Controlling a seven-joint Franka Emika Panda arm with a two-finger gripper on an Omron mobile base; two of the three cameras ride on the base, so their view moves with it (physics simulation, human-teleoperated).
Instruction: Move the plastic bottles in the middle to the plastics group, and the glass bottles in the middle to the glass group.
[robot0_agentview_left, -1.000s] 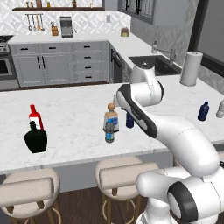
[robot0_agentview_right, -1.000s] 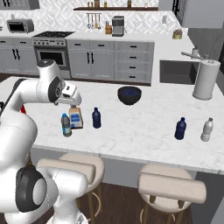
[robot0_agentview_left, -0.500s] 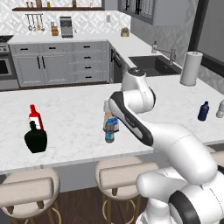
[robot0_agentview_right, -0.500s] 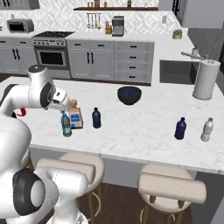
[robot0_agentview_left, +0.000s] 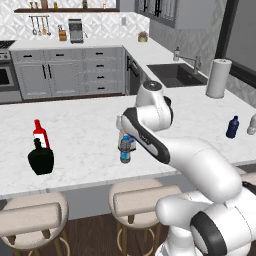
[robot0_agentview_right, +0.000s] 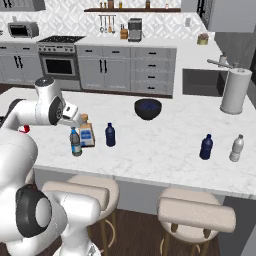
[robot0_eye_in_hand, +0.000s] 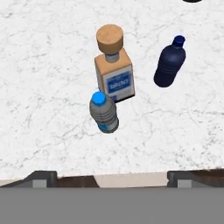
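**Operator:** State the hazard.

**Technician:** The gripper (robot0_eye_in_hand: 107, 175) hangs spread wide and empty above the middle cluster. The greyish plastic bottle (robot0_eye_in_hand: 104, 112) stands touching, or nearly touching, the cork-stoppered glass bottle (robot0_eye_in_hand: 114, 70) at its 1 o'clock; the dark blue bottle (robot0_eye_in_hand: 169, 64) sits apart at 2 o'clock. In my judgement, a descending finger could clip the cork bottle and topple it — the gap is tight.

**Operator:** Change since the earlier frame?

**Technician:** The arm has swung over from beside the cluster — bottles unmoved.

three bottles mid-counter (robot0_agentview_right: 165, 150): cork-stoppered bottle (robot0_eye_in_hand: 113, 65) between greyish bottle (robot0_eye_in_hand: 103, 112), dark bottle (robot0_eye_in_hand: 169, 63).
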